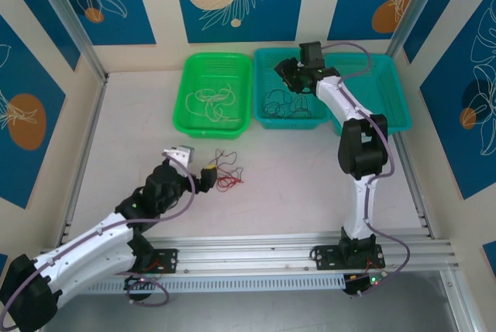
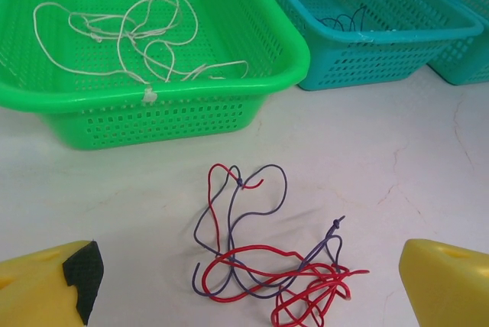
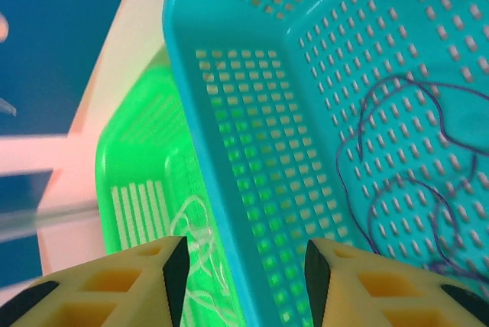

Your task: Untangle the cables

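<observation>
A tangle of red and purple cables (image 2: 267,266) (image 1: 227,177) lies on the table in front of the green basket. My left gripper (image 2: 248,296) (image 1: 210,174) is open and raised beside the tangle, with its yellow fingers (image 2: 46,289) on either side and nothing held. Cream-white cables (image 2: 130,37) (image 1: 213,102) lie in the green basket (image 1: 190,119). Dark cables (image 3: 412,174) (image 1: 283,103) lie in the near teal basket (image 1: 263,60). My right gripper (image 3: 241,281) (image 1: 294,76) hangs open and empty over that basket's left wall.
A second teal basket (image 1: 391,88) stands at the back right against the first. The three baskets line the back of the table. Side walls with metal posts (image 1: 70,22) close in the workspace. Bare table surrounds the tangle.
</observation>
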`<state>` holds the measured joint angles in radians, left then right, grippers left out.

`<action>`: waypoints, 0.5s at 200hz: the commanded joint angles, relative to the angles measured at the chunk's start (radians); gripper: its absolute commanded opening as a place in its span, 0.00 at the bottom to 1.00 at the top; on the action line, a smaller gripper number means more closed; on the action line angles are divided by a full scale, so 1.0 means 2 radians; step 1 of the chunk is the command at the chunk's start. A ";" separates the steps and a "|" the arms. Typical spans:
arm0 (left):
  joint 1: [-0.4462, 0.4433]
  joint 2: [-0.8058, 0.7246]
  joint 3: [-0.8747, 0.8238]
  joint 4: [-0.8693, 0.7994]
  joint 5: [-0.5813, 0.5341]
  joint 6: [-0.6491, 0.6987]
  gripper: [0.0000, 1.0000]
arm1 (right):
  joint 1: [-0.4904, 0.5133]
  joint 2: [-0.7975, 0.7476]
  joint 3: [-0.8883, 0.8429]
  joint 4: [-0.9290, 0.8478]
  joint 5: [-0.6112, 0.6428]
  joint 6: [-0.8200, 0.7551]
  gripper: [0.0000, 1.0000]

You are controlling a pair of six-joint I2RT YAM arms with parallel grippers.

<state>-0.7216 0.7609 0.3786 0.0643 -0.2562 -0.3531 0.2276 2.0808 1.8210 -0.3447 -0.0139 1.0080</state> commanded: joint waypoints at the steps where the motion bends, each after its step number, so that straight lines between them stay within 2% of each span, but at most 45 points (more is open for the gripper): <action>1: 0.008 0.027 0.037 -0.051 -0.007 -0.051 1.00 | 0.021 -0.096 -0.077 0.059 -0.057 -0.094 0.46; 39: 0.034 0.095 0.067 -0.075 0.028 -0.130 0.99 | 0.080 -0.237 -0.228 0.049 -0.033 -0.191 0.44; 51: 0.046 0.123 0.080 -0.083 0.043 -0.148 0.96 | 0.104 -0.273 -0.273 0.039 -0.039 -0.212 0.43; 75: 0.080 0.187 0.114 -0.102 0.106 -0.159 0.91 | 0.165 -0.312 -0.350 0.018 -0.040 -0.243 0.44; 87: 0.090 0.214 0.125 -0.100 0.134 -0.163 0.88 | 0.189 -0.308 -0.365 -0.004 -0.041 -0.242 0.47; 100: 0.094 0.239 0.132 -0.087 0.154 -0.166 0.87 | 0.208 -0.292 -0.371 -0.023 -0.045 -0.229 0.58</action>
<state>-0.5579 1.1728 0.5953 -0.0978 -0.0856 -0.6361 0.5903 1.4456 1.1297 -0.2867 -0.0875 0.5934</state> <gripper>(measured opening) 0.880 0.514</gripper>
